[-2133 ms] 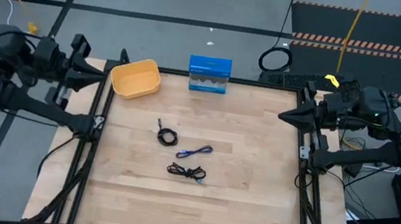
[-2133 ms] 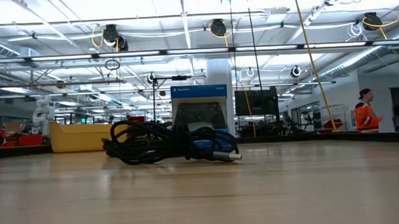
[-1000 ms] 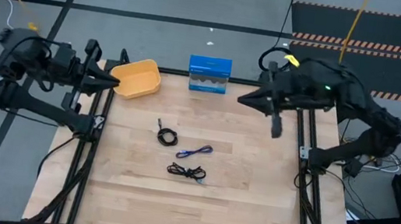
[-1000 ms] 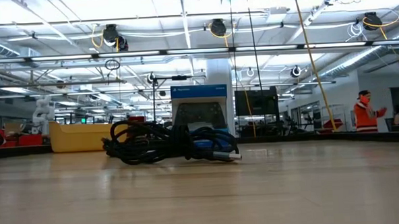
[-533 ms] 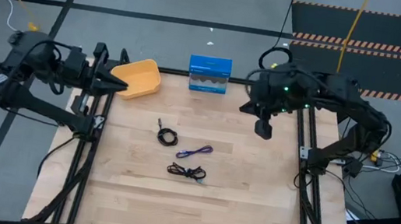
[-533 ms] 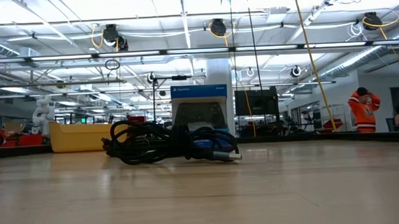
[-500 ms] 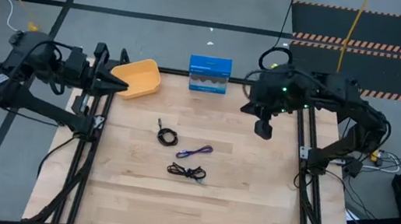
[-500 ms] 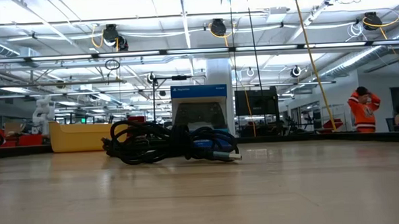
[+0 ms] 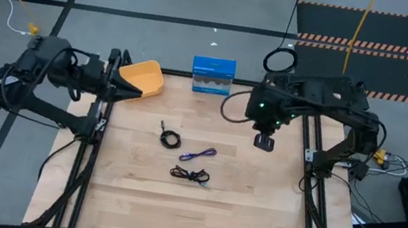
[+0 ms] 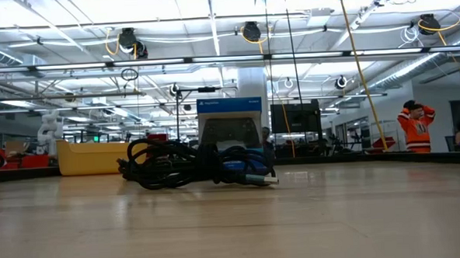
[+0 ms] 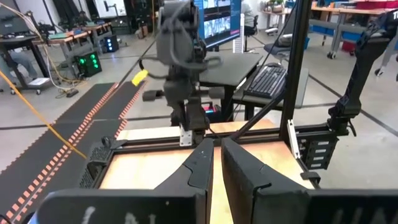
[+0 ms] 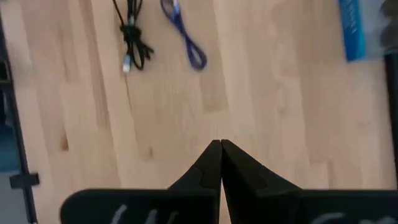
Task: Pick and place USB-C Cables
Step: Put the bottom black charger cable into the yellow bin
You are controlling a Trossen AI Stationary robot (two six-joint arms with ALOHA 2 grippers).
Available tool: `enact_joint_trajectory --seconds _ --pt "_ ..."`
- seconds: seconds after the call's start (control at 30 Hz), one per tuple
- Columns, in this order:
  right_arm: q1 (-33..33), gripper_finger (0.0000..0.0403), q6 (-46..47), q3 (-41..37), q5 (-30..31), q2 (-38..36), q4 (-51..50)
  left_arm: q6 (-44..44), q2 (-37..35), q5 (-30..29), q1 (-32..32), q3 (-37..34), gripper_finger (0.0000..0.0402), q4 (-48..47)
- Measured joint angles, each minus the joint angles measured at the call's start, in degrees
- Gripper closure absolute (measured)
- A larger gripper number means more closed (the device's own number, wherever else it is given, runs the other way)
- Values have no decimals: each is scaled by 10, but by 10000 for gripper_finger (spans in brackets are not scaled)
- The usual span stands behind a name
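USB-C Cables, three in all, lying loose near the middle of the surface (image 9: 254, 209): a black coiled cable (image 9: 170, 137) farthest left and nearest the far edge, a purple-blue cable (image 9: 198, 155) just right of it with its long axis slanting toward the far right corner, and a second black cable (image 9: 190, 176) nearest the front edge, stretched roughly parallel to that edge. None touching another from above; bunched together as one dark heap in the low view.

Going left to right along the far side: left gripper (image 9: 123, 81) hovering at the far left corner, jaws nearly together with only a thin gap, tips over the near rim of one yellow bin (image 9: 139, 78). Then one blue box (image 9: 212, 76) standing at the middle of the far edge. Then right gripper (image 9: 264, 142) hanging above bare wood toward the right edge, jaws pressed together and pointing down, holding nothing.

Cables lying leftward and frontward of the right jaws, rightward and frontward of the left jaws. Right arm probably better placed for the purple-blue cable, left for the coiled one. Jaws needing to part, then straddle a cable across its long axis.
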Motion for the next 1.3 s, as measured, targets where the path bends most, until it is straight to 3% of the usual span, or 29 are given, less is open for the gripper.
enact_joint_trajectory --seconds 0.3,0.83,1.3 --pt "0 403 -6 -93 0 22 90 0 0 0 0 0 366 0" --pt "75 403 -24 -96 -1 193 231 -1 1 0 0 0 366 0" --pt "139 398 0 -96 -1 283 356 -2 26 0 0 0 366 -29"
